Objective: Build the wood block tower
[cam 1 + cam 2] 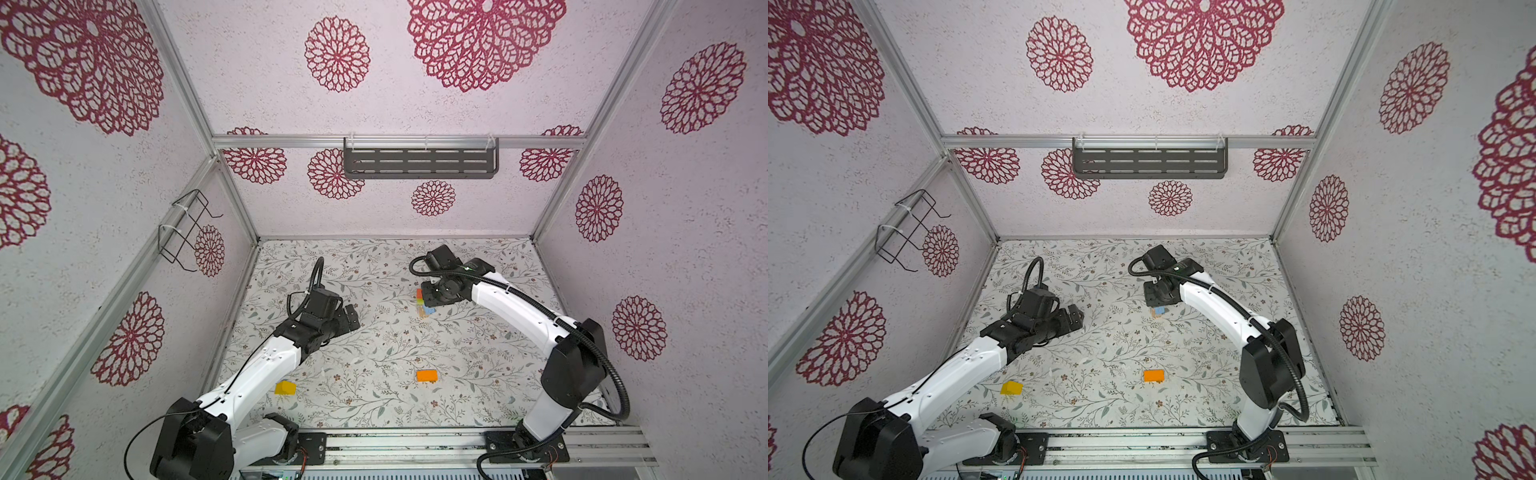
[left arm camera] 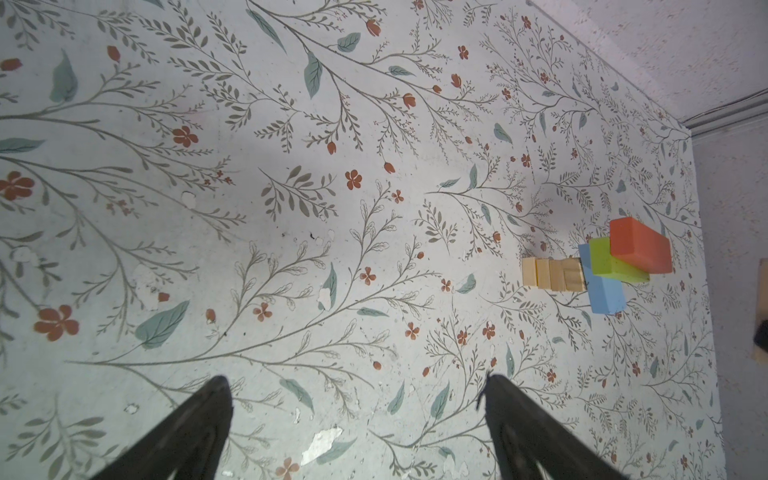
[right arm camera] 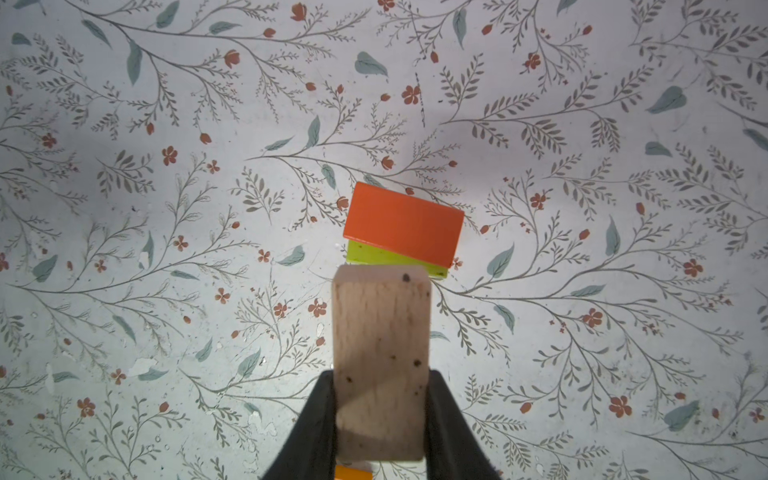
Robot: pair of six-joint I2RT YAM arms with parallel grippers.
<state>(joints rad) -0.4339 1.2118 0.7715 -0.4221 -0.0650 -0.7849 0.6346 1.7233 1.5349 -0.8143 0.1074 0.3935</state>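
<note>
We had right jaws gripping a plain block over the centre-right tower for stacking; left jaws stood wide, empty.

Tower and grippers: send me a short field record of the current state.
tower: wood block tower standing, red-orange block on top
right gripper: shut on plain block, above the tower, not touching it
left gripper: open, empty, off to the side
loose blocks: orange block, yellow block, lying apart near the front
</note>
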